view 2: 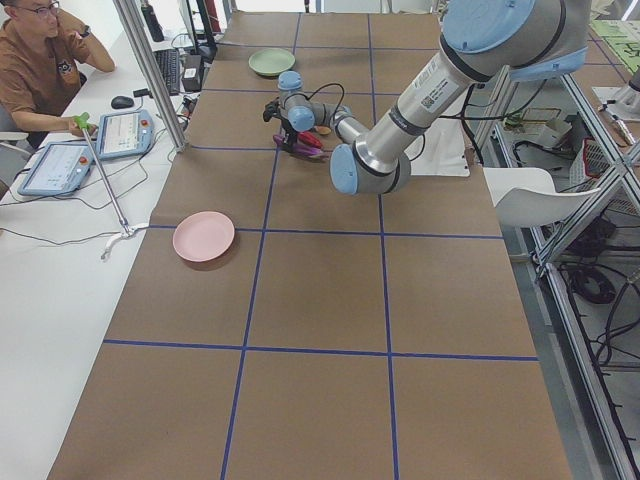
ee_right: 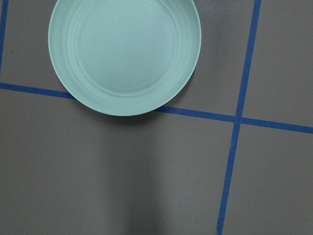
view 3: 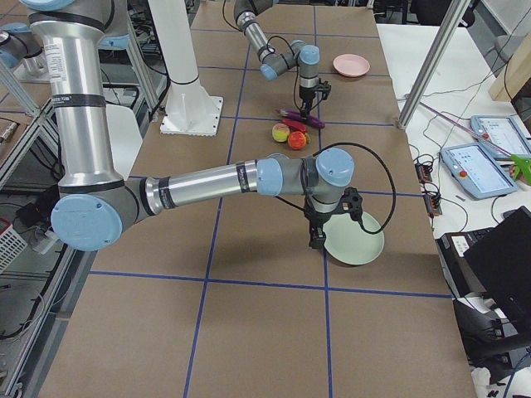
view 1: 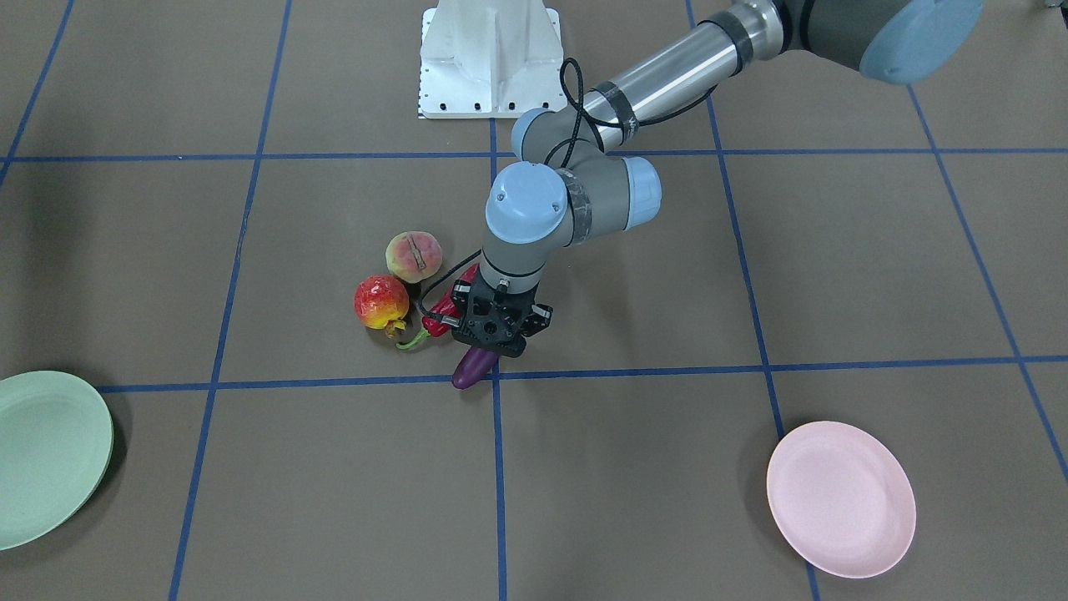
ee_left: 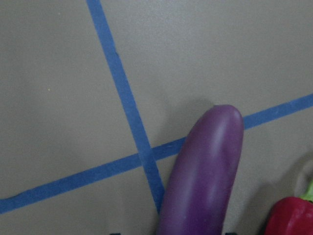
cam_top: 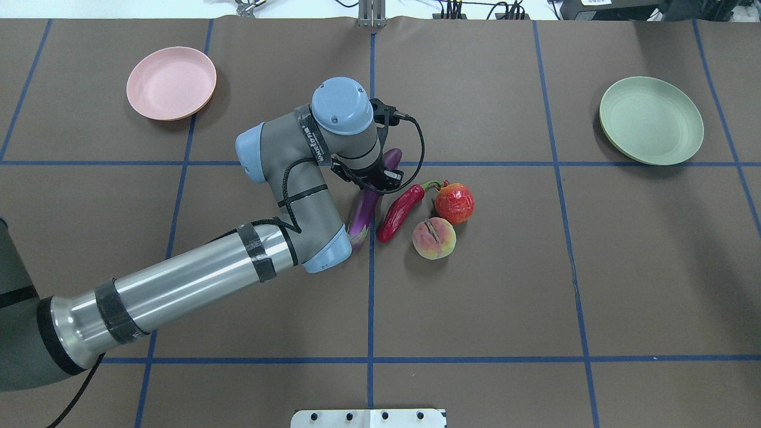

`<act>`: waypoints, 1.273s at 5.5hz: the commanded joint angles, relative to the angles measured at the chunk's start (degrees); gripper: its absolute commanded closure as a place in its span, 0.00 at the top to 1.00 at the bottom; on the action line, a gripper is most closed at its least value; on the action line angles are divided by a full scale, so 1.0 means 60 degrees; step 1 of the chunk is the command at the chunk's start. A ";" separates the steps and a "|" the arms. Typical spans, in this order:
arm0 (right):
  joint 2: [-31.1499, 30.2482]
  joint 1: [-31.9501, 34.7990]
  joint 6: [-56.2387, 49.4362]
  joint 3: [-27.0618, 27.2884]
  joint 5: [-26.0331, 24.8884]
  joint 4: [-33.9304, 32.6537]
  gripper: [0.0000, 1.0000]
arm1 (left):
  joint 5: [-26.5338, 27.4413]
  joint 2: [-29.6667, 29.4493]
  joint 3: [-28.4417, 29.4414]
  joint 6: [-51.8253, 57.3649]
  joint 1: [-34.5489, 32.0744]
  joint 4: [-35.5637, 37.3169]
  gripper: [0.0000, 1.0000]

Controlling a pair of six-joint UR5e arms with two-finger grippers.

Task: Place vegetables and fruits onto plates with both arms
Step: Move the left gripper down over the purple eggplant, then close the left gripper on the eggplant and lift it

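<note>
My left gripper (view 1: 494, 335) is down over the purple eggplant (cam_top: 364, 211), which lies on the table; its jaws stand astride it and look open. The left wrist view shows the eggplant's rounded end (ee_left: 205, 171) and the red chili pepper (ee_left: 291, 218). The chili (cam_top: 399, 213), pomegranate (cam_top: 454, 203) and peach (cam_top: 434, 238) lie just beside the eggplant. The pink plate (cam_top: 171, 83) and mint green plate (cam_top: 651, 119) are both bare. My right gripper (view 3: 316, 242) hovers at the mint plate's near edge (ee_right: 124, 54); I cannot tell whether it is open or shut.
The white base block (view 1: 488, 58) stands at the robot's side of the table. Blue tape lines grid the brown table cover. An operator (view 2: 40, 60) sits at a side desk with tablets, beyond the table's edge.
</note>
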 commanded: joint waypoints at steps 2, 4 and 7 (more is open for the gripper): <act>0.0576 -0.0004 0.0044 0.0179 0.0504 0.0011 1.00 | -0.0845 0.0045 -0.0703 -0.0378 -0.1051 0.0138 0.00; 0.1293 -0.0613 0.2737 0.0847 0.1458 0.0185 1.00 | -0.2196 0.1004 -0.1607 0.0277 -0.2241 0.0139 0.00; 0.2811 -0.3728 0.7279 0.1352 -0.0232 0.0494 1.00 | -0.3253 0.2138 -0.2244 0.0706 -0.3792 0.0153 0.00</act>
